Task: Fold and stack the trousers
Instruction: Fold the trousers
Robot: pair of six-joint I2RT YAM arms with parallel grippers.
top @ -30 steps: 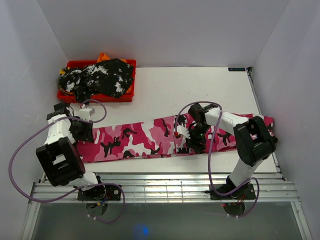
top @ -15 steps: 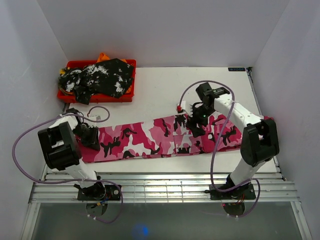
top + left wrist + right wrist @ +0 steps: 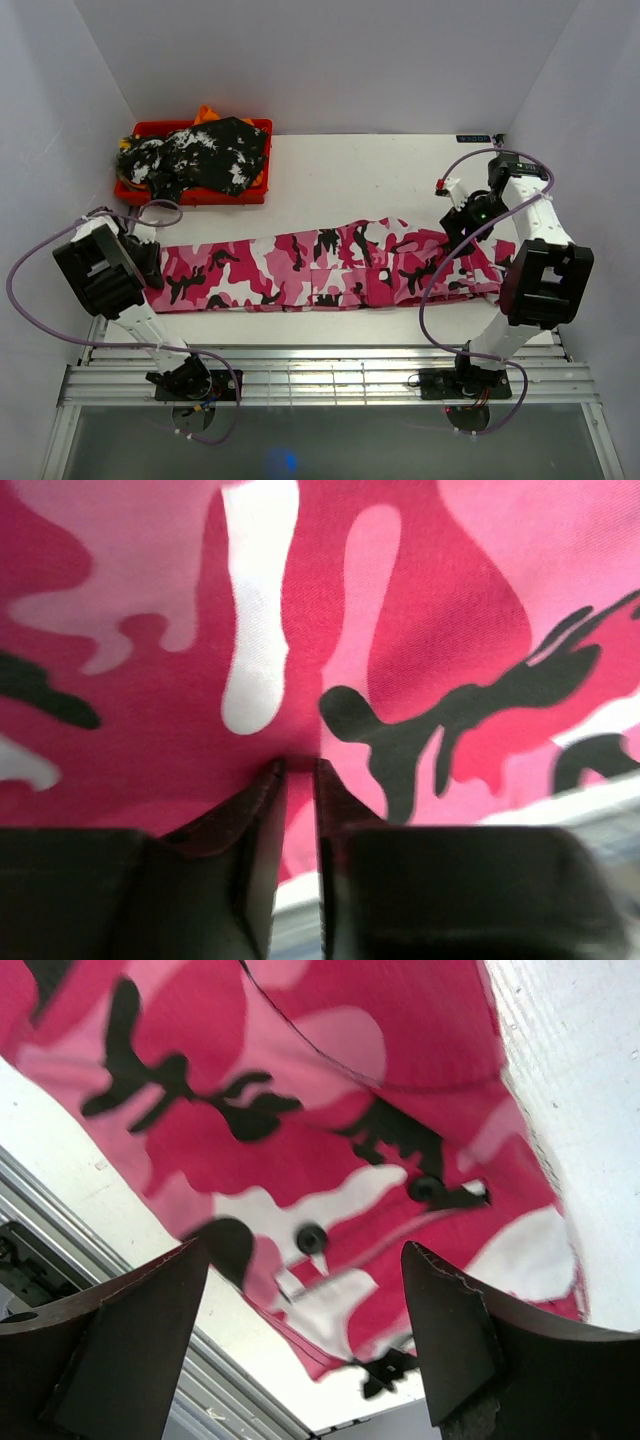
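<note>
**Pink pair laid flat, no fold yet**

The pink trousers lie full length along the near side of the table, waist to the right. The left gripper pinches the cloth at the leg end. The right gripper hangs spread wide over the waist buttons, holding nothing. A mottled garment sits heaped in the red bin, far left. Judged: spreading done; all folding and stacking remain.

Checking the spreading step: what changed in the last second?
The left gripper, pinching the trousers at the leg end, pulled them leftward and straighter. The right gripper let go, opened and swung to the waist end. The red bin and mottled garment stayed put.
</note>
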